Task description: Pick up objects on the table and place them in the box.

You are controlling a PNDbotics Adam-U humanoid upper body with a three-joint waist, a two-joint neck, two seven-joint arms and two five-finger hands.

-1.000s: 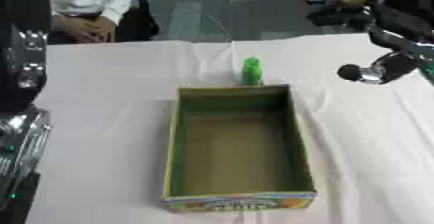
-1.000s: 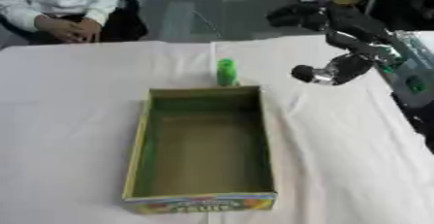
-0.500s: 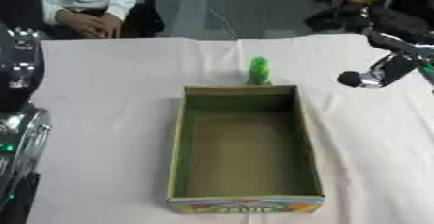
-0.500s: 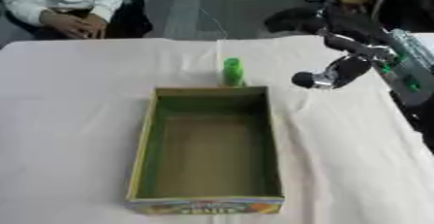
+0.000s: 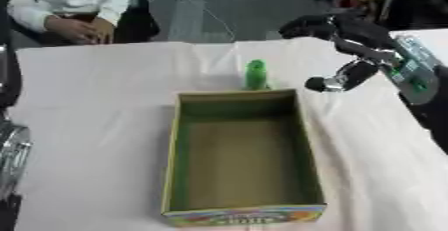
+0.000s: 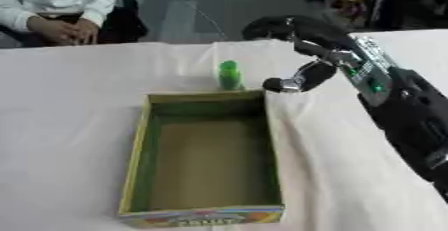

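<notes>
A: One hand is in clear view, the right hand (image 6: 302,50), raised above the desk (image 6: 70,105) at the far right. Its fingers (image 6: 271,24) are spread and arched over, its thumb (image 6: 289,82) hangs down apart from them, and nothing sits between them.

B: Position relative to the task item?

A: The green bottle (image 6: 230,75) stands upright on the desk, near the hand's thumb tip on its left. There is a visible gap between them; no contact.

B: And the box?

A: The box (image 5: 241,155) is an open cardboard carton with a green lining and a printed, colourful front panel. It lies lengthwise at the centre of the desk. The bottle stands just outside its far wall, close to the far right corner; whether it touches the wall cannot be determined. The inside of the box shows only bare floor.

B: The left side?

A: Parts of the left arm (image 5: 10,150) show along the left edge in the left eye view. The left hand itself cannot be made out.

B: The surface?

A: The desk is covered with a pale cloth, creased to the right of the box.
</notes>
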